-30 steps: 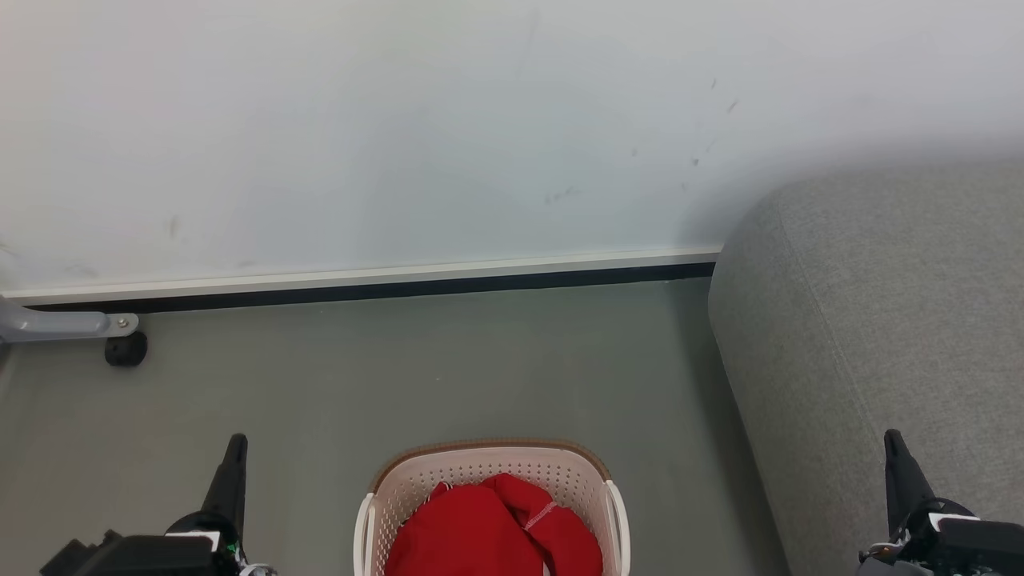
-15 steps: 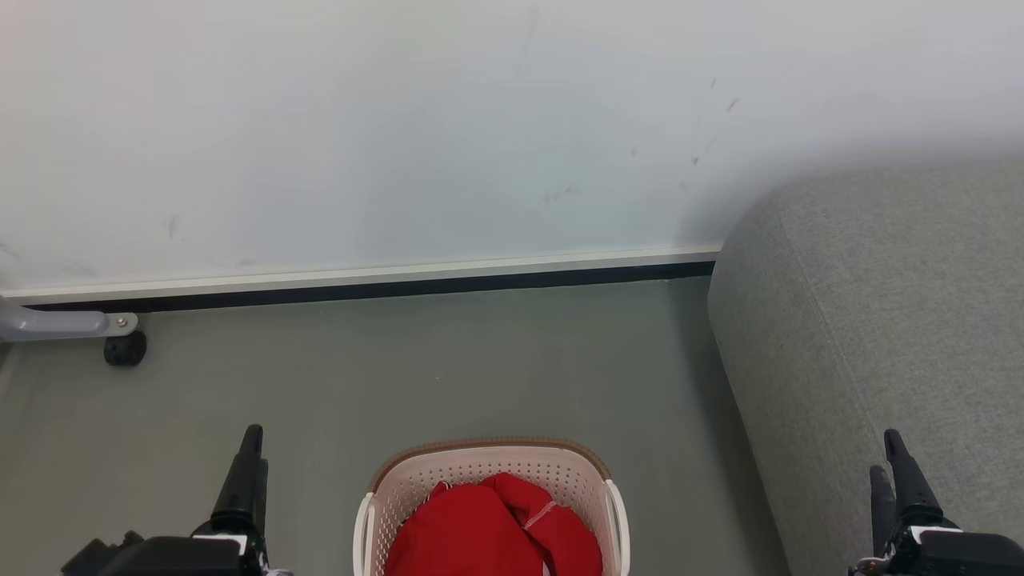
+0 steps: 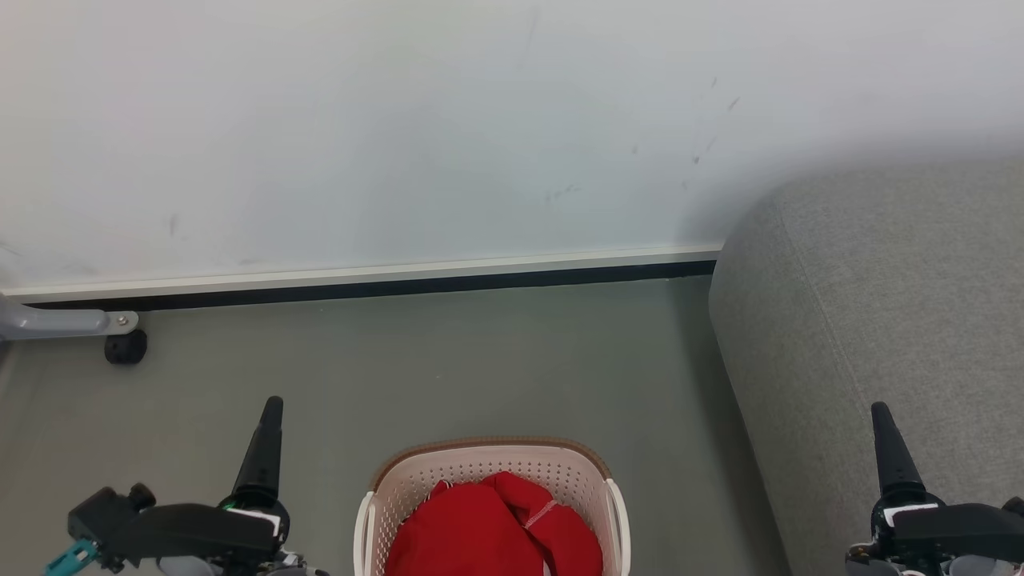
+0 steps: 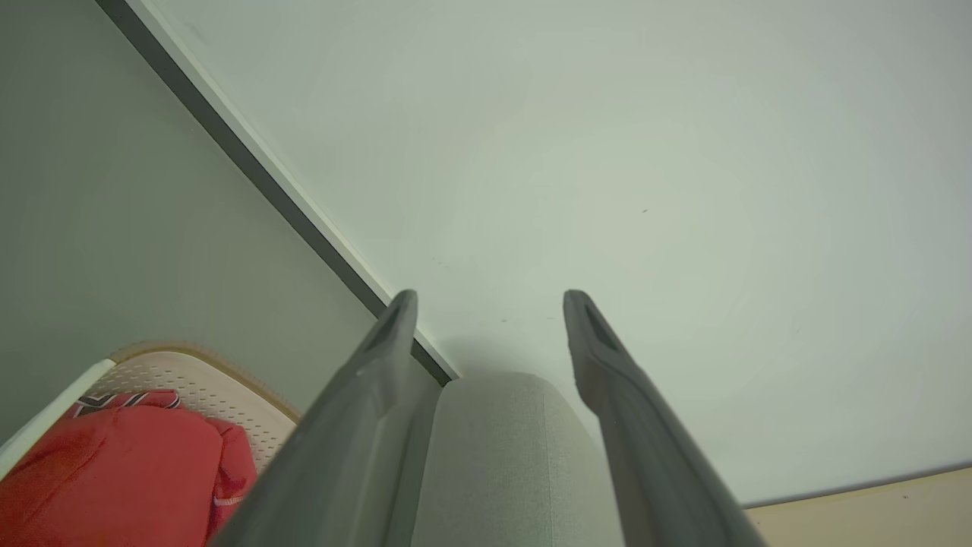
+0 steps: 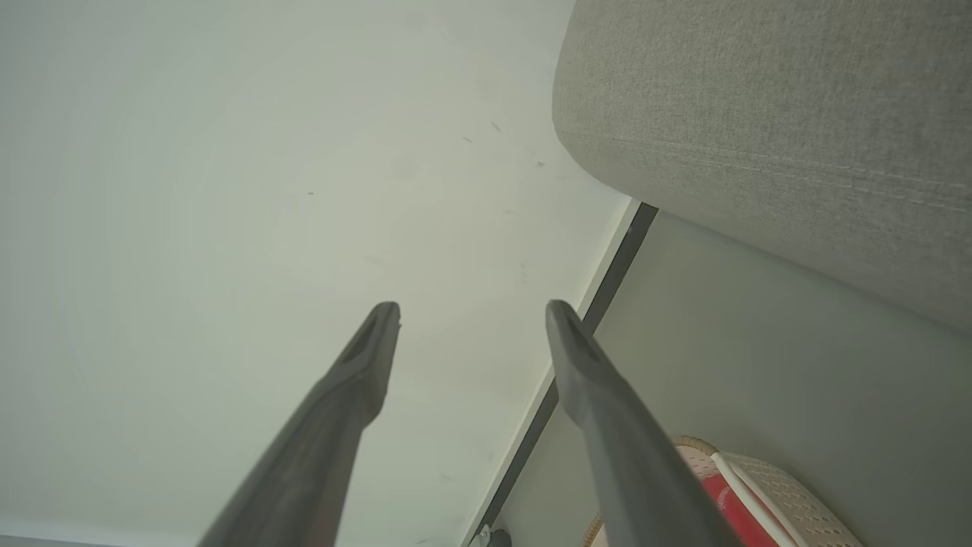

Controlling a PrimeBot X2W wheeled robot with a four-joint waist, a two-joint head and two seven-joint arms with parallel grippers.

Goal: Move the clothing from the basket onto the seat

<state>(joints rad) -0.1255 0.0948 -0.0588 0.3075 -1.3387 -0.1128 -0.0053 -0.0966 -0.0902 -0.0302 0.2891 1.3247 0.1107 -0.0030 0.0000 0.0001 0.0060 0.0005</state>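
1. Compare with the head view one second ago. The left pincer (image 3: 272, 408) has risen in the view and shifted toward the basket (image 3: 488, 446). More of its dark body shows at the lower left edge, with a teal part at its outer end. The right pincer (image 3: 880, 412) has also risen, by a smaller amount. The basket, the seat (image 3: 880, 304), the wall (image 3: 480, 120) and the floor (image 3: 480, 360) sit where they were, so the camera has not moved.

2. Check the pincer state. In the left wrist view the two fingers (image 4: 380, 357) stand wide apart with nothing between them. In the right wrist view the fingers (image 5: 364, 357) also stand wide apart and hold nothing.

3. Locate the clothing (image 3: 488, 528). It is a red heap lying inside the basket, which stands on the floor at the bottom middle of the head view. None of it is on the seat, which is at the right.

4. Note the clothing relative to each pincer. It lies between the two pincers and lower in the head view than both fingertips. The left pincer is near the basket's left side, apart from it. The right pincer is well apart from the basket, in front of the seat. In the left wrist view the clothing is at the lower left, beside the left finger. Neither pincer touches the clothing or the basket
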